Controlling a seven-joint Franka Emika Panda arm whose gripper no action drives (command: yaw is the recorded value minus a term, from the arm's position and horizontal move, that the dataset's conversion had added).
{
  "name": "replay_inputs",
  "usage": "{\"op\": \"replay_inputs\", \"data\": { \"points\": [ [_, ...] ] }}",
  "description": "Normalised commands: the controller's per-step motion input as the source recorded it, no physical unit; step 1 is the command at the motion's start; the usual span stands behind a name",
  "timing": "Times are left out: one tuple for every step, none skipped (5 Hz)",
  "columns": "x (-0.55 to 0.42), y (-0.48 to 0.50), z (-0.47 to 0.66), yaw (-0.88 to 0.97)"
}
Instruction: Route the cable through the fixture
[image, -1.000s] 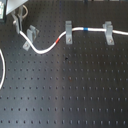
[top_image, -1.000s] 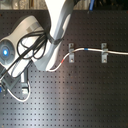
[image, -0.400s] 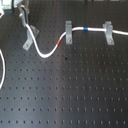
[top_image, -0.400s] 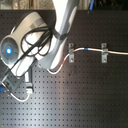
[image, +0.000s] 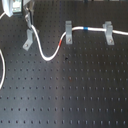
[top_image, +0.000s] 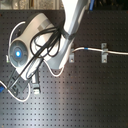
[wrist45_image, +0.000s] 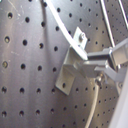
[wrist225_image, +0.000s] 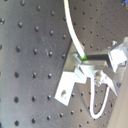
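The long white cable (image: 50, 56) with red and blue bands crossed the slanted grey metal fixture (image: 29, 38) at the first exterior view's left. The gripper (image: 27, 19) pinched it there; lowering squarely seemed wisest.

The first exterior view looks down at a steep angle on the black perforated table (image: 75, 100), fairly near — the three grey brackets run along the upper part of the frame. The second exterior view looks almost straight down from farther off, with the arm (top_image: 70, 30) filling its upper left. Both exterior views share the bracket row and the cable (image: 50, 56) on the board. Both wrist views sit very close to the board — each frames the slanted fixture (wrist45_image: 70, 65) near centre, seen from opposite sides of the gripper.
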Motion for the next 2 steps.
{"op": "replay_inputs", "data": {
  "points": [
    [-0.358,-0.152,0.04,-0.10],
    [-0.395,-0.031,0.03,0.00]
  ]
}}
